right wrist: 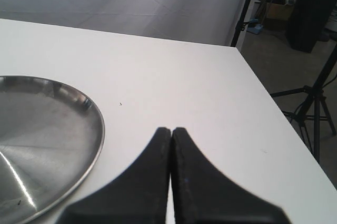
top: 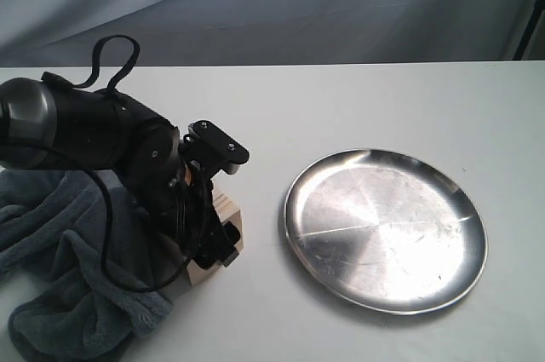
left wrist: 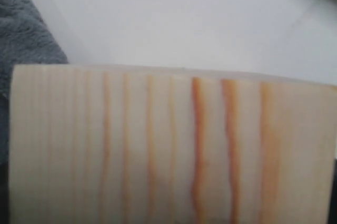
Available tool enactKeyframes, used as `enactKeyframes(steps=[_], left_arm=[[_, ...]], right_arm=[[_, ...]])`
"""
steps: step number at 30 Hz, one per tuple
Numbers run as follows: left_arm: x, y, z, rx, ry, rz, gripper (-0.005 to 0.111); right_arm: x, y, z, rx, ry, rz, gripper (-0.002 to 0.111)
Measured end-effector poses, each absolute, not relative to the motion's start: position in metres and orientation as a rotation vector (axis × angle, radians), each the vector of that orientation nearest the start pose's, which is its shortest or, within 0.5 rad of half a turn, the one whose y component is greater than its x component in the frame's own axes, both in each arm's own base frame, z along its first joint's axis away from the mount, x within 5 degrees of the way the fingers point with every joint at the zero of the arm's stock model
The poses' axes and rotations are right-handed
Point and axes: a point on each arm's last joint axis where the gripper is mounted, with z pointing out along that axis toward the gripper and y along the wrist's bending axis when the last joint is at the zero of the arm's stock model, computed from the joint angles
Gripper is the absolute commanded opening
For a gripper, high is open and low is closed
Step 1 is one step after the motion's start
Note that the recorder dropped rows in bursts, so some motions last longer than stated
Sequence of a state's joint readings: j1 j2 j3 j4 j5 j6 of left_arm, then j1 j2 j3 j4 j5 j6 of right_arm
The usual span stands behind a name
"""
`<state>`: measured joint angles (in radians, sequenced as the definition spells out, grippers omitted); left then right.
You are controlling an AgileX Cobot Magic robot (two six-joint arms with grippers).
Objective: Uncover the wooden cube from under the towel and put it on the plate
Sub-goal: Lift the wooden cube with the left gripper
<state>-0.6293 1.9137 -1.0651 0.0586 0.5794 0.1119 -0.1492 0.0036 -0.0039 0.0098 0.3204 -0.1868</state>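
1. Step in hand: grasping. The wooden cube [top: 228, 211] lies uncovered directly beneath the left gripper [top: 209, 241]. The towel [top: 60, 251] is bunched just beside the gripper, on the side away from the plate [top: 385, 230].
2. Left gripper state: cannot be told. Its wrist view shows the cube's grained face between the dark fingertips.
3. Right gripper [right wrist: 172, 133]: fingers pressed together, holding nothing, with the plate rim near it.
4. Next move, as judged: make sure of a firm pinch on the cube, lift it, carry it sideways to the plate, which is well apart from the left gripper, and lower it onto the flat centre.
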Motion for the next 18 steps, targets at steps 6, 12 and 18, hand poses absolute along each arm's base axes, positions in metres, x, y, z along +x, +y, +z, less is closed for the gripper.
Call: enactKeyframes(steps=[6,12,18], left_arm=[[0.289,-0.207,0.137,1.110,2.678,-0.035,0.033],[0.290,-0.207,0.143,1.124,2.723,-0.013,0.032],[0.295,-0.210,0.160,1.137,2.782,0.012,0.024]], right_arm=[[0.054,-0.008,0.185,-0.028,1.809,-0.230,0.000],[0.054,-0.008,0.185,-0.028,1.809,-0.230,0.000],[0.054,-0.008,0.185,-0.028,1.809,-0.230,0.000]])
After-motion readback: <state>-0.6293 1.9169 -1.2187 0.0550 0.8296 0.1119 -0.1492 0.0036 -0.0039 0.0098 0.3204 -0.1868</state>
